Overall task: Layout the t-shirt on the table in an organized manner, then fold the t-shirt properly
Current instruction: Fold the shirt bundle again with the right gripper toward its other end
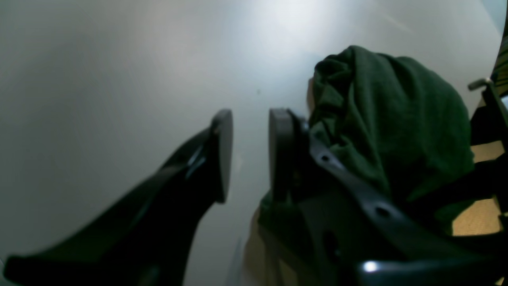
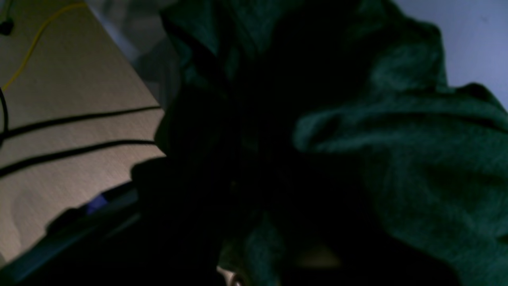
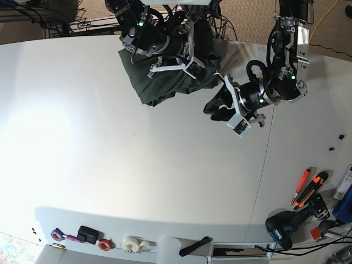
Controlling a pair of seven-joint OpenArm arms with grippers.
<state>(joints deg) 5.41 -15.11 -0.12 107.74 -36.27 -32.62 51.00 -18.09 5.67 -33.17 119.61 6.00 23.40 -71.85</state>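
In the base view the right gripper (image 3: pixel 190 66) sits on the left, buried in the bunched t-shirt (image 3: pixel 165 77) and clenched on its cloth at the far edge of the table (image 3: pixel 110 165). Just to its right, the left gripper (image 3: pixel 217 107) hangs with jaws parted and nothing between them, the t-shirt's heap close beside its outer finger.

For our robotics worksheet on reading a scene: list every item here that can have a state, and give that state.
t-shirt: bunched in a heap, not laid flat, not folded.
right claw: shut on the t-shirt.
left claw: open, empty, beside the t-shirt.
table: bears the t-shirt at its far edge.
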